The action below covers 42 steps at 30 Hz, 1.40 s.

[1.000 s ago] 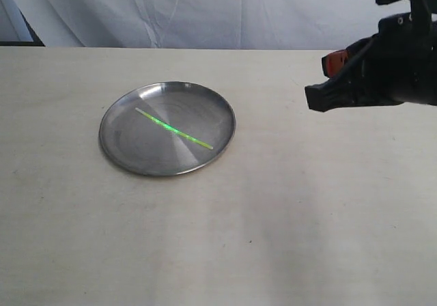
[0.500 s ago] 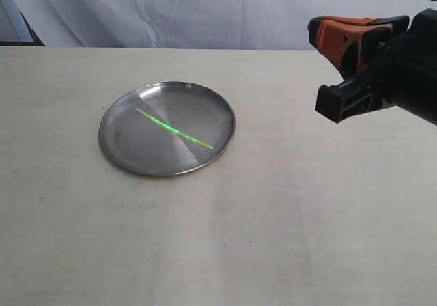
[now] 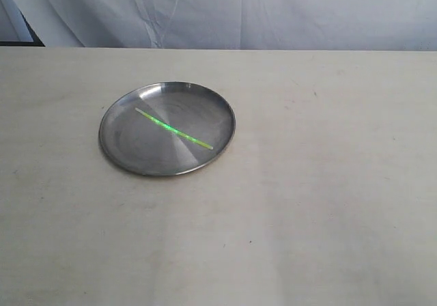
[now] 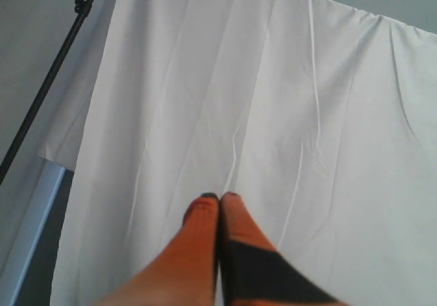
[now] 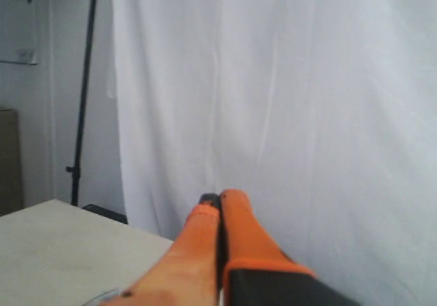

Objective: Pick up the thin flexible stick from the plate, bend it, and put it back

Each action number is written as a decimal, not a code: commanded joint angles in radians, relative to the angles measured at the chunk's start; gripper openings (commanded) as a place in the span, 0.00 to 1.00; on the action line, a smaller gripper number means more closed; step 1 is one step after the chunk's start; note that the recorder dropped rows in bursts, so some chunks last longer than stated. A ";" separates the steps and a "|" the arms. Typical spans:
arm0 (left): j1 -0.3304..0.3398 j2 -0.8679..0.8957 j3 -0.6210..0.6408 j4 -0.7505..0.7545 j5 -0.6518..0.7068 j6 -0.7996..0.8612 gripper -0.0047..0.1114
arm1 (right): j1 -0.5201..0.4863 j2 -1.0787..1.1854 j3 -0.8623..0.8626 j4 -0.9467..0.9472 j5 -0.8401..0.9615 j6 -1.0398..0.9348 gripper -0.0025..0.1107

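The plate [image 3: 167, 128] is seen resting flat on the counter [image 3: 307, 203], set toward ten o'clock of the counter's middle in the exterior view, with bare surface all round it. The thin flexible stick [image 3: 174, 130] is laid straight across the plate's floor, its pale end toward ten o'clock and its yellower end toward four o'clock, both ends kept inside the low rim. Lying so, it is carried by the metal along its length and is shown unbent; the raised rim would be expected to stop it from rolling off.

Neither arm is shown in the exterior view. In the left wrist view the left claw [image 4: 220, 197] is pointed up at the white backdrop curtain [image 4: 287, 115], its orange fingers pressed together with nothing between them. The right claw [image 5: 220, 197] is likewise closed on nothing and is aimed at the curtain, only a corner of the counter being caught beneath it. Both claws are therefore judged to be high and clear of the work.

Whether the pale edge at the bottom of the right wrist view belongs to the plate cannot be told with certainty.

From the straight stick alone, it cannot be settled whether the bending has been done.
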 commanded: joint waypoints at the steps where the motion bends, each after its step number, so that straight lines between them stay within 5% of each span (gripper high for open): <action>1: 0.003 -0.005 0.004 0.007 0.003 0.004 0.04 | -0.120 -0.176 0.162 0.125 0.149 0.003 0.01; 4: 0.003 -0.005 0.004 0.007 0.003 0.004 0.04 | -0.242 -0.332 0.342 0.223 0.125 0.003 0.01; 10: 0.003 -0.005 0.004 0.007 0.003 0.004 0.04 | -0.328 -0.391 0.438 0.252 0.125 0.003 0.01; 42: 0.003 -0.005 0.004 0.014 0.003 0.004 0.04 | -0.328 -0.391 0.455 0.252 0.171 0.003 0.01</action>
